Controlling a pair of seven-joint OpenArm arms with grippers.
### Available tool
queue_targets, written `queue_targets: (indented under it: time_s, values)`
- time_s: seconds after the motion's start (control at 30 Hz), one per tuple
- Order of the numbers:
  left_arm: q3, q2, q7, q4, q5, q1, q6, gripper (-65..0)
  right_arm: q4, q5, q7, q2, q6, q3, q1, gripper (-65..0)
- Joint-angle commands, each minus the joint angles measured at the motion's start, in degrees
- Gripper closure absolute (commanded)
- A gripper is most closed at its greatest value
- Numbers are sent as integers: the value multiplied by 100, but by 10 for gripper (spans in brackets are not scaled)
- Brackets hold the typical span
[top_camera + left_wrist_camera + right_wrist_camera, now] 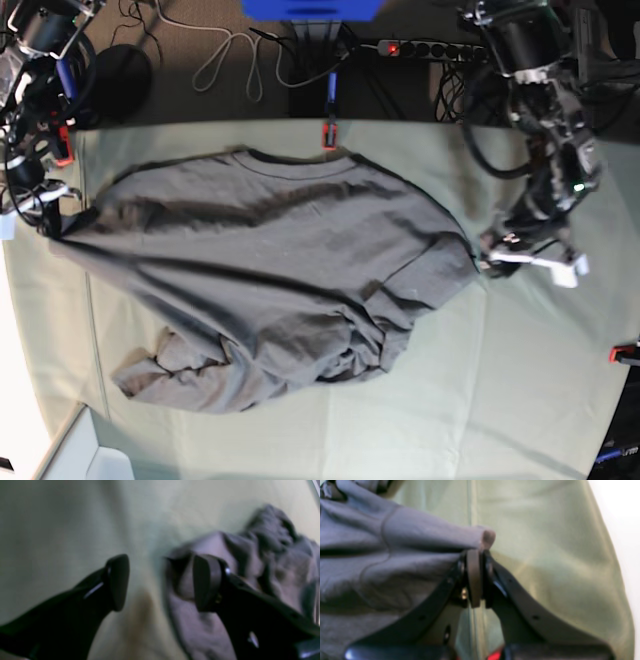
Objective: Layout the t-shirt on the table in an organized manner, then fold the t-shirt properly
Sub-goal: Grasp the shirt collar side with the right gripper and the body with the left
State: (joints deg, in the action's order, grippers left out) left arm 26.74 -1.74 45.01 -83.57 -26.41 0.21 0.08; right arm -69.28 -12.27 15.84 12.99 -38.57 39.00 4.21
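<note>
Right gripper [475, 577]: pressed together, pinching a bunched edge of the t-shirt [270, 270].
Left gripper [160, 582]: spread, holding nothing, just beside the shirt's sleeve edge.
T-shirt: lying rumpled on the table [500, 380], between both grippers.

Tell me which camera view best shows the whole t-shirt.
The base view: the t-shirt is visible entire on the table, its lower part bunched. The right wrist view shows only a fold pinched in the right gripper; the left wrist view shows a blurred crumpled edge.
</note>
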Motion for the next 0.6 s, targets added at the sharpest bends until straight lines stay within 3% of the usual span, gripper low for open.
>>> queue_targets:
  time_s: [0.0, 0.3, 0.57]
  values:
    - [-129, 2, -49, -113, -36, -95, 6, -389, -75, -87, -146, 24, -69, 16, -47, 0]
    - [-1096, 20, -752, 1, 0, -87, 32, -385, -75, -78, -155, -117, -77, -1, 67, 0]
    - [-1131, 29, -814, 370, -9, -95, 32, -385, -92, -78, -155, -126, -77, -1, 181, 0]
